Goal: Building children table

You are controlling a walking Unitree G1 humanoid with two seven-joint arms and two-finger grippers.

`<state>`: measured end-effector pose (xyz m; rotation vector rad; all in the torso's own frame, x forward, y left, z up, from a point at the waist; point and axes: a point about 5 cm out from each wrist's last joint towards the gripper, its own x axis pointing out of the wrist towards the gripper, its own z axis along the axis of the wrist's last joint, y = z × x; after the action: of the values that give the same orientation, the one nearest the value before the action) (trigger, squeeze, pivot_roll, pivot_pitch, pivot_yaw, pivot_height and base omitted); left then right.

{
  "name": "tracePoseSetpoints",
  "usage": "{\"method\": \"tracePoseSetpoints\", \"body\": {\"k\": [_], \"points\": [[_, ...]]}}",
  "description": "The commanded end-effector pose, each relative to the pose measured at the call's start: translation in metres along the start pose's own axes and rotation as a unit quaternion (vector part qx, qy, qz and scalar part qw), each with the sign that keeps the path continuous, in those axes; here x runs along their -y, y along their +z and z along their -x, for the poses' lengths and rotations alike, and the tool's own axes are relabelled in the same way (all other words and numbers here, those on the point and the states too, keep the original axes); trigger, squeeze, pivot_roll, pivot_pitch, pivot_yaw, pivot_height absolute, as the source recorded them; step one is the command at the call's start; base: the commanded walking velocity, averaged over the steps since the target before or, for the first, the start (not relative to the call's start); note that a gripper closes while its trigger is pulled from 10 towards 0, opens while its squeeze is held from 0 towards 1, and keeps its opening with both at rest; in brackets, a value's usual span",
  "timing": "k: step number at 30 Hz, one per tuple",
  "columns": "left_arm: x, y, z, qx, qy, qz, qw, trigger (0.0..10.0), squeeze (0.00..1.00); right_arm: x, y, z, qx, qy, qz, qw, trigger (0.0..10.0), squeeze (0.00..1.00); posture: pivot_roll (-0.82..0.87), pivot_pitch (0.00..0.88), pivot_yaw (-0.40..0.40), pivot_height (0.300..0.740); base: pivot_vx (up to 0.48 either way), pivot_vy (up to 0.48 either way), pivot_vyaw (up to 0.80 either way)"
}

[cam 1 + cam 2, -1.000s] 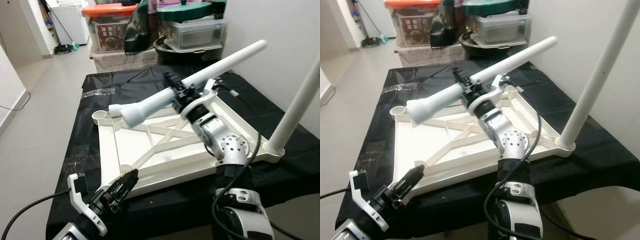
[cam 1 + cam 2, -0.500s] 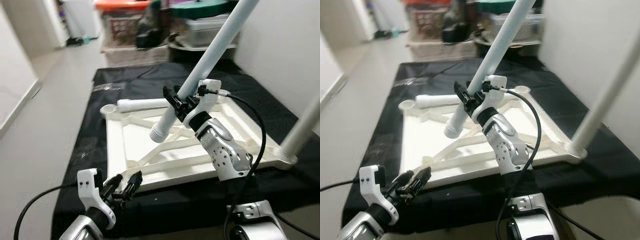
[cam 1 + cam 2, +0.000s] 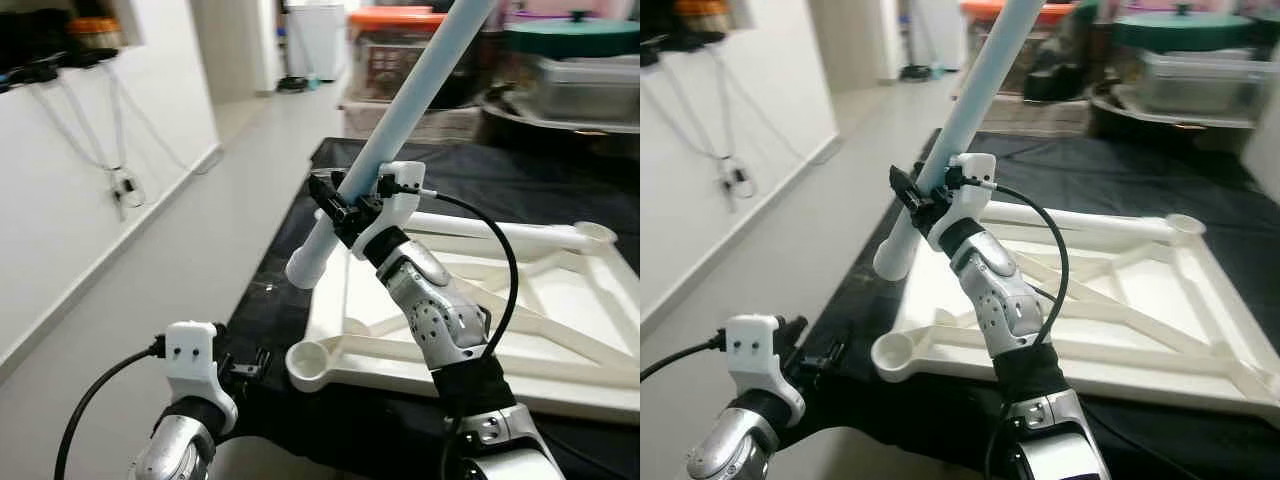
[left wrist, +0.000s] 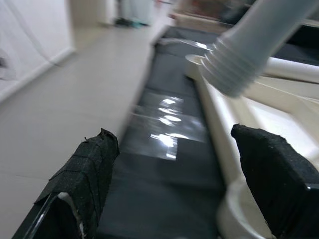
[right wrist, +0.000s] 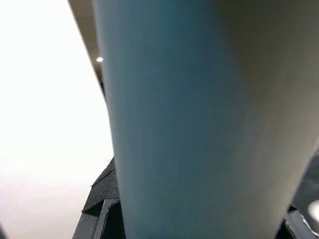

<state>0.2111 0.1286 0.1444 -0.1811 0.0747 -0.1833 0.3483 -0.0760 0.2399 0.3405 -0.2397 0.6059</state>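
Observation:
The white tabletop frame [image 3: 560, 375] lies upside down on a black-covered table [image 3: 300, 300]. My right gripper [image 3: 335, 200] is shut on a white table leg [image 3: 400, 110], held tilted, and the leg [image 5: 199, 124] is very close in the right wrist view. Its threaded end [image 3: 305, 270] hangs above the frame's front left corner socket [image 3: 312, 362], not touching it. My left gripper [image 4: 174, 174] is open, low at the table's front left edge, with the leg's threaded end [image 4: 234, 64] above and to the right of it. Another white leg [image 3: 480, 225] lies across the frame's far side.
Storage boxes with an orange lid [image 3: 400, 20] and a green lid [image 3: 570, 35] stand behind the table. A white wall with hanging cables [image 3: 120, 170] runs along the left, with bare floor [image 3: 180, 260] between it and the table.
The camera has turned left, so the scene has shifted right. The held leg has swung steeper, its threaded end moving toward the front left corner. My left gripper's fingers have spread open.

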Motion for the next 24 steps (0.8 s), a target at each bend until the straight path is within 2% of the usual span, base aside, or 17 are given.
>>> {"method": "tracePoseSetpoints", "body": {"k": [1,5,12,19,24], "points": [[-0.001,0.004,-0.001,0.014,0.010,-0.022,1.000,10.0,0.00,-0.005,0.000,0.001,0.009,0.008,0.008,1.000,10.0,0.00,0.00,0.000,0.002,0.740,0.000,0.000,0.00],[0.001,0.003,-0.003,0.025,0.025,-0.054,0.998,10.0,0.00,-0.005,-0.004,0.005,0.006,-0.005,0.010,1.000,10.0,0.00,-0.01,0.000,0.019,0.740,0.000,0.000,0.00],[0.002,0.002,-0.003,0.030,0.033,-0.067,0.997,10.0,0.00,-0.006,-0.012,0.009,-0.001,-0.006,0.011,1.000,10.0,0.00,-0.01,0.000,0.022,0.740,0.000,0.000,0.00],[0.001,-0.003,-0.002,0.018,0.044,-0.052,0.998,10.0,0.00,-0.007,-0.017,0.011,-0.006,-0.006,0.013,1.000,10.0,0.00,-0.01,0.000,0.024,0.740,0.000,0.000,0.00],[-0.001,-0.005,-0.001,0.013,0.048,-0.058,0.997,10.0,0.00,-0.005,-0.018,0.011,-0.008,-0.009,0.015,1.000,10.0,0.00,-0.01,0.000,0.018,0.740,-0.274,0.000,0.00]]}}
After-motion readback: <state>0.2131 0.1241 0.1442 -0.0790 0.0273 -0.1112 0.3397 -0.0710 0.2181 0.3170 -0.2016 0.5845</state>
